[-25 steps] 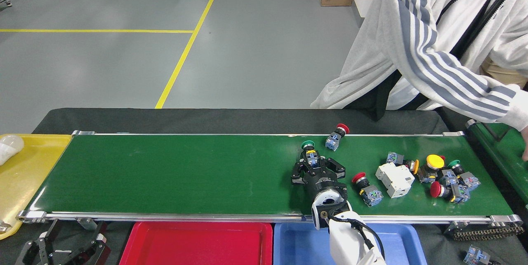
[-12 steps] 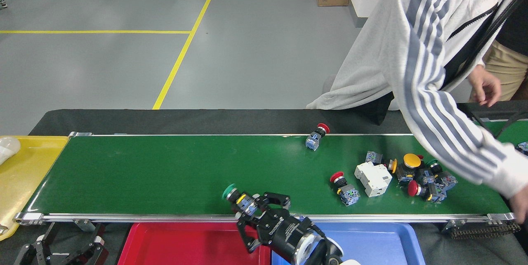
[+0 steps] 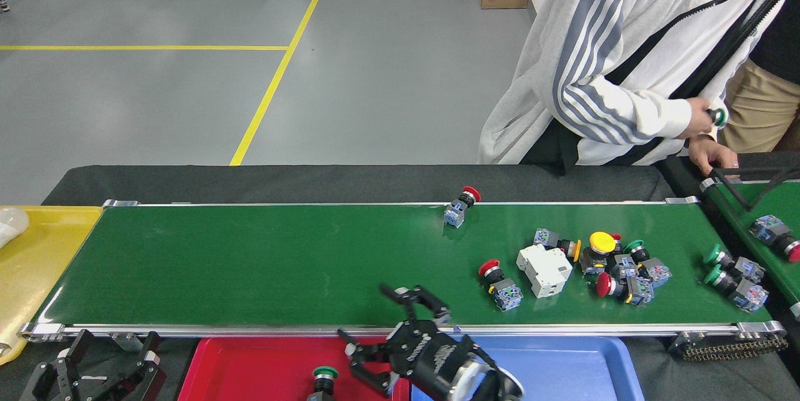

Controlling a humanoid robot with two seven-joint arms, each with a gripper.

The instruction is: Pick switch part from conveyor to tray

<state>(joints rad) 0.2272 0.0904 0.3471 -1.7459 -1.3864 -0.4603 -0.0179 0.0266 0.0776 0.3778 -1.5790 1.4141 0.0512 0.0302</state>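
Observation:
The conveyor (image 3: 250, 263) is a long dark green belt with silver rails. A green-capped switch part (image 3: 324, 381) lies in the red tray (image 3: 250, 370) below the belt's near rail. My right gripper (image 3: 373, 328) hangs open just right of that part, over the seam between the red tray and the blue tray (image 3: 562, 370), and holds nothing. More switch parts lie on the belt: a red-capped one (image 3: 461, 205) by the far rail, another red one (image 3: 500, 278), a cluster (image 3: 615, 267) and two green ones (image 3: 734, 276). My left gripper (image 3: 94, 373) sits low at bottom left, fingers spread.
A white block-shaped part (image 3: 544, 270) lies among the switch parts. A yellow tray (image 3: 37, 263) stands at the belt's left end. A person in a striped sleeve (image 3: 612, 107) stands at the far right, beside a second green belt (image 3: 744, 204) carrying a part (image 3: 775, 233).
My right gripper let go of the green switch part, which now lies in the red tray, and its fingers opened. Parts on the belt drifted left; two green ones appeared at right. The person's arm withdrew.

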